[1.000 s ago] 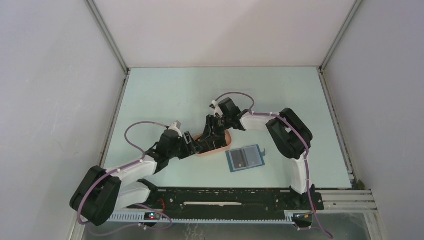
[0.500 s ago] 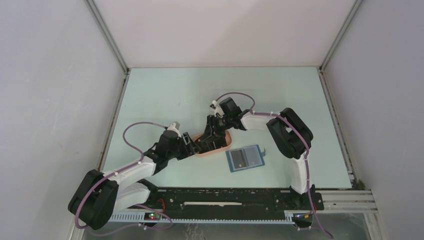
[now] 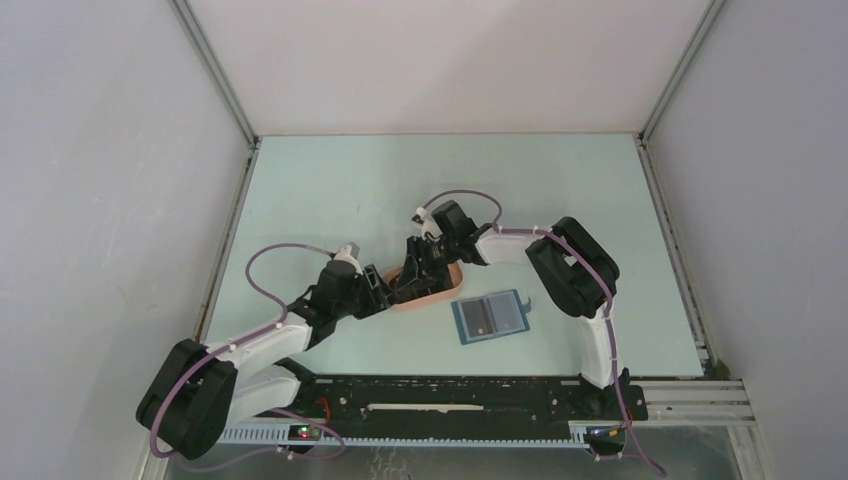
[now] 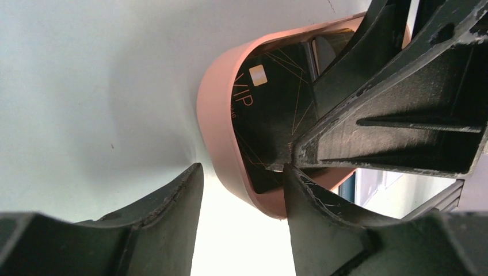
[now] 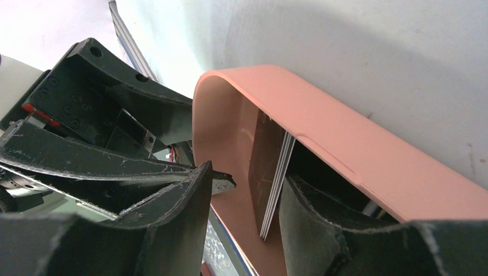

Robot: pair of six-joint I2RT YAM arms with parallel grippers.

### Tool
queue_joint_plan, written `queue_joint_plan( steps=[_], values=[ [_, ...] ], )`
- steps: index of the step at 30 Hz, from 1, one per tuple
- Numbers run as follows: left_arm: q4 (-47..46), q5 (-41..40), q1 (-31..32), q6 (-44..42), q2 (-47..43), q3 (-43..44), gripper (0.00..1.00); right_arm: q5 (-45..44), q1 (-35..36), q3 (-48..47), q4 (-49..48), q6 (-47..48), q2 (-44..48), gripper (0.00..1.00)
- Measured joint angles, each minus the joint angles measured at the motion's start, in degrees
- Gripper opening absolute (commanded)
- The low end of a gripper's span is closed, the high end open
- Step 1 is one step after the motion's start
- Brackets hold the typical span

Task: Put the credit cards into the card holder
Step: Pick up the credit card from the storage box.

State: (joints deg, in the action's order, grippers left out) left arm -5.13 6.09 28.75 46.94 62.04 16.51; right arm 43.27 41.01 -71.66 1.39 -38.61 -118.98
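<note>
- Two black two-finger hands crowd one small pink oval plastic tray point(image 3: 443, 291) in the middle of the pale green counter point(image 3: 350, 190).
- The left hand point(image 3: 388, 288) comes at the tray's left end. On its wrist view the left hand point(image 4: 241, 172) has one finger outside the rounded end wall point(image 4: 212, 132) and the other on the inner side. The jaws are apart, but whether they pinch that wall, I cannot tell.
- The right hand point(image 3: 413, 268) dips into the tray from the far side.
- On its own camera the right hand point(image 5: 247, 178) is open. A stack of thin dark credit cards point(image 5: 267, 172) stands on edge between the fingers, close against one, with a clear gap to the other.
- From the left wrist, the facing card point(image 4: 270, 109) is black with fine gold lines and "VIP" lettering, inside the tray.
- The small blue rectangular folding card holder point(image 3: 490, 317) lies open and flat on the counter. It sits just beside the tray's near right end, apart from both hands.
</note>
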Motion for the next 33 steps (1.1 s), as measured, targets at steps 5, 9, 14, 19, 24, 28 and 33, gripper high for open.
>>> queue_joint_plan(
  steps=[5,9,14,19,24,28,33],
  values=[
    [-0.24,0.13,0.00,0.02,0.00,0.00,0.55,0.98,0.63,-0.33,-1.36,-0.24,-0.68,0.53],
    [-0.33,0.20,0.00,0.02,0.00,0.00,0.55,1.31,0.68,-0.46,-1.66,-0.33,-0.85,0.52],
    [-0.31,0.28,0.00,0.00,0.04,0.00,0.55,1.42,0.66,-0.46,-1.64,-0.44,-0.85,0.50],
    [-0.31,0.22,0.02,-0.02,0.09,0.00,0.55,1.90,-0.17,-0.46,-1.57,-0.44,-0.85,0.49],
    [-0.26,0.11,0.02,-0.02,0.11,0.00,0.55,2.32,-0.92,-0.46,-1.53,-0.39,-0.83,0.49],
    [-0.26,0.09,0.02,-0.02,0.11,0.00,0.55,2.32,-1.57,-0.46,-1.31,-0.24,-0.76,0.49],
    [-0.24,0.07,0.02,-0.07,0.11,0.00,0.55,2.29,-2.51,-0.20,-0.87,-0.04,-0.28,0.48]
  ],
)
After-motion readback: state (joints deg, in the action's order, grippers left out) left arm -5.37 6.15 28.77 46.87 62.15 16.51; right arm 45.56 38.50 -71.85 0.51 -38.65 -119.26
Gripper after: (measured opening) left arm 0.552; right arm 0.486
